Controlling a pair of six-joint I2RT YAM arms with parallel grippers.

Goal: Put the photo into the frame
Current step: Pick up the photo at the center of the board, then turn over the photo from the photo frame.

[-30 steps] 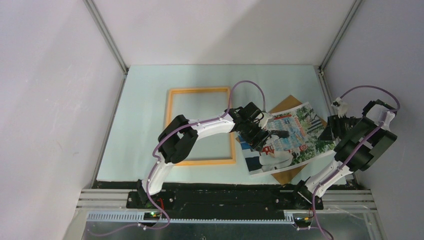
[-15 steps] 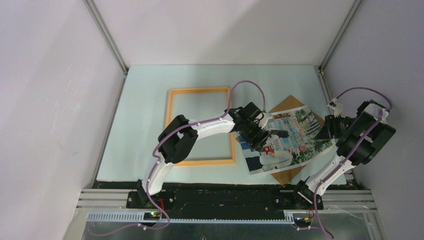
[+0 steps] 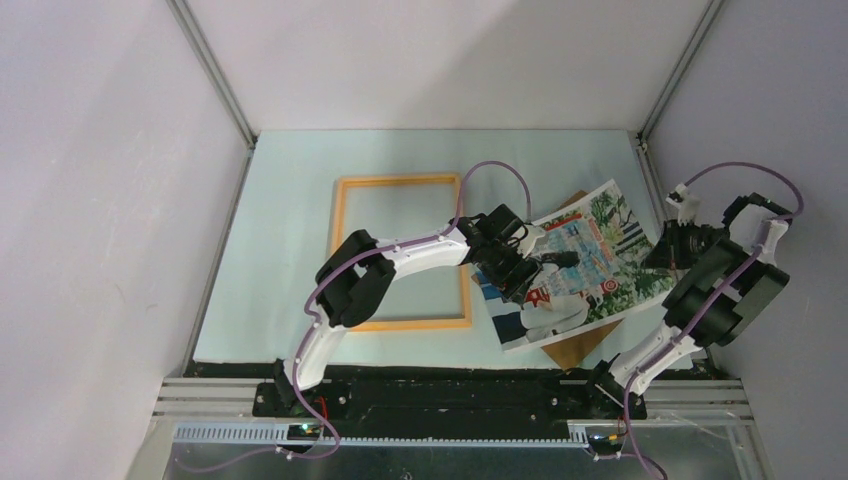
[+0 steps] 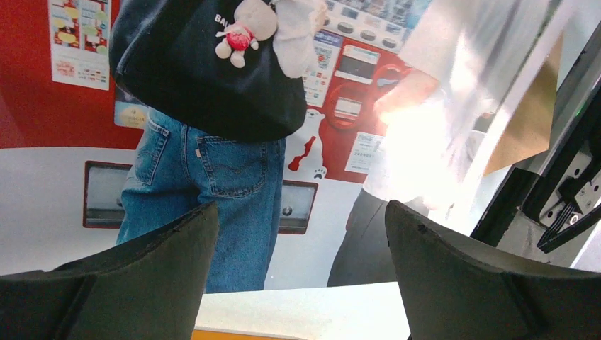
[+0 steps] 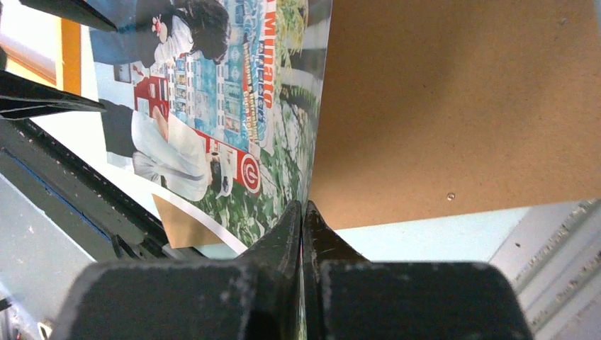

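At the right of the table (image 3: 290,200), my closed right tool (image 5: 303,205) is pinching the photo (image 3: 600,250) by its right edge, holding it off the board (image 5: 461,106). My left tool (image 3: 540,262) is hanging open over its left half, near the frame (image 3: 400,181). This thin pinch is risking a slip or crease.

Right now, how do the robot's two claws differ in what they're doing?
The left gripper stands wide open; the right gripper is shut. The left gripper holds nothing, poised over the photo; the right gripper pinches the photo's edge by the brown board. Both are at the same photo.
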